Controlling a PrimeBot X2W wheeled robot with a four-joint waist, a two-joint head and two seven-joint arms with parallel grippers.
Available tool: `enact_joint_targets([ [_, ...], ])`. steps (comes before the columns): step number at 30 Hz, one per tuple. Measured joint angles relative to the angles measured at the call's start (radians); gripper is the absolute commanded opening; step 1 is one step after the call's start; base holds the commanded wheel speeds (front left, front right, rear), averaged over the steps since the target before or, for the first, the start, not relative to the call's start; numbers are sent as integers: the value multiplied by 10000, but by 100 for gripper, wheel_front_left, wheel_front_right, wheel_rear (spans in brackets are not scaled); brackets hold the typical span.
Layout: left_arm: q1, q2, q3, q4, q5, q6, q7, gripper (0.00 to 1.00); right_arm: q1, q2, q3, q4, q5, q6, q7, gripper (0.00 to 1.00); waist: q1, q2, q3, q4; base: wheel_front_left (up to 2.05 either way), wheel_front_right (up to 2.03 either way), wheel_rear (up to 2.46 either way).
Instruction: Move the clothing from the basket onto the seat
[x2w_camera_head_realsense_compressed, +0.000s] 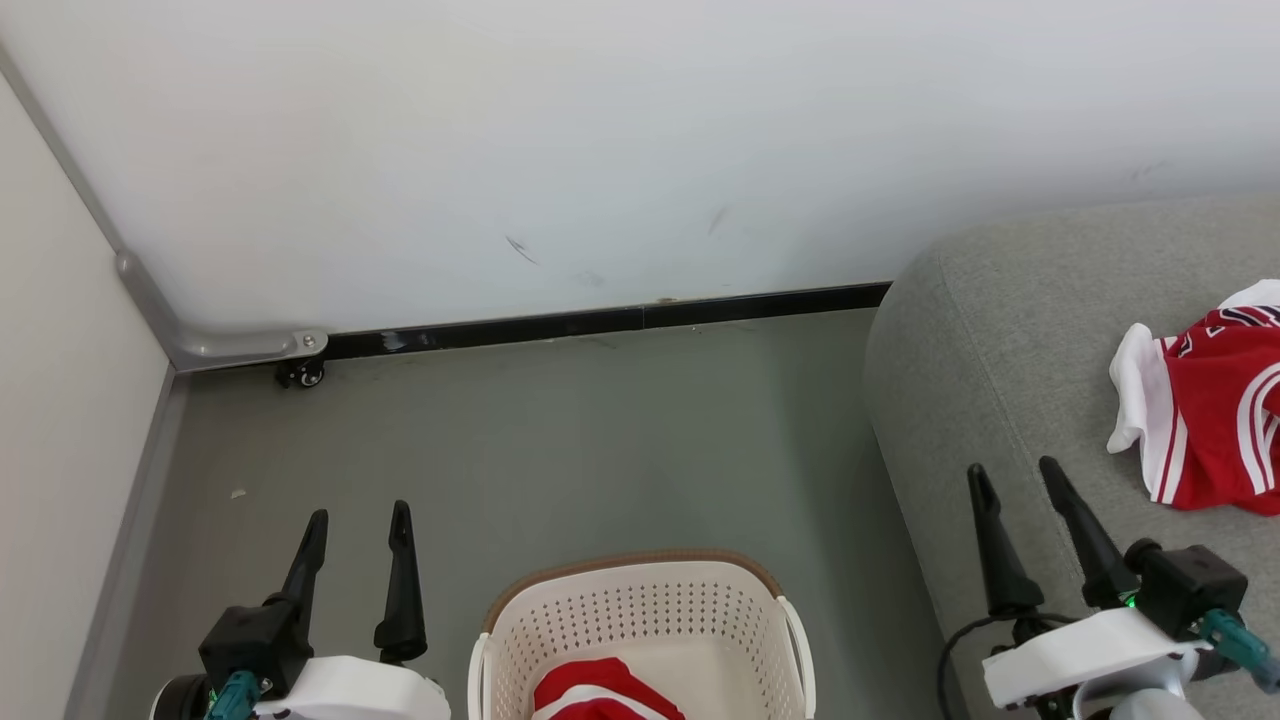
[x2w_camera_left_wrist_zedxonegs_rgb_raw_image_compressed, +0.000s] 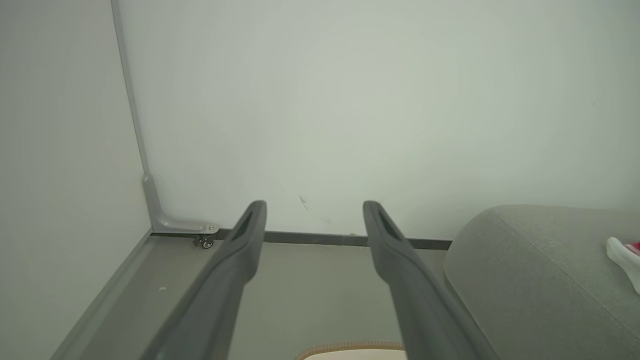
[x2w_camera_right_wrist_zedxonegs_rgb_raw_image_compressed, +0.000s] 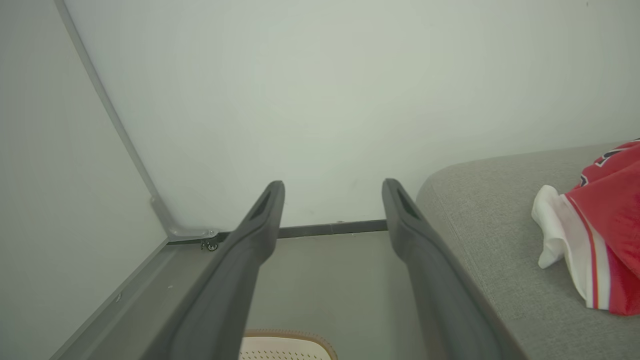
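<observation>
The cream basket (x2w_camera_head_realsense_compressed: 640, 610) with a brown rim stands on the floor at the bottom centre, with one red and white garment (x2w_camera_head_realsense_compressed: 600, 692) bunched in its bottom. A second red and white garment (x2w_camera_head_realsense_compressed: 1215, 410) with dark lettering lies on the grey seat (x2w_camera_head_realsense_compressed: 1000, 380) at the right; it also shows at the right edge in the right wrist view (x2w_camera_right_wrist_zedxonegs_rgb_raw_image_compressed: 607, 235). My left gripper (x2w_camera_head_realsense_compressed: 358, 518) hangs open and empty to the left of the basket. My right gripper (x2w_camera_head_realsense_compressed: 1012, 472) is open and empty above the seat's near edge, left of the garment lying there.
A white wall with a black baseboard (x2w_camera_head_realsense_compressed: 600, 325) runs across the back. A side panel closes the left, with a grey bracket and small caster (x2w_camera_head_realsense_compressed: 300, 372) in the corner. Grey floor (x2w_camera_head_realsense_compressed: 600, 450) lies between the basket and the wall.
</observation>
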Motion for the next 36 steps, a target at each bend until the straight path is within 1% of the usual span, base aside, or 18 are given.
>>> enact_joint_targets([
  [8,211,-2,63,36,2,2,0,100,621,416,-125,-512,-637,0,21,100,0,0,-226,-41,0,0,0],
  [16,404,2,-12,115,201,2,0,100,1141,667,-309,-849,-890,0,224,100,0,-1,-370,-71,0,0,0],
  [22,407,0,-107,117,334,4,0,100,1267,715,-577,-1170,-1055,0,339,100,0,0,-455,-41,0,0,0],
  [36,593,8,-146,201,374,12,0,100,1729,842,-646,-1812,-1266,0,663,100,0,0,-438,36,0,0,0],
])
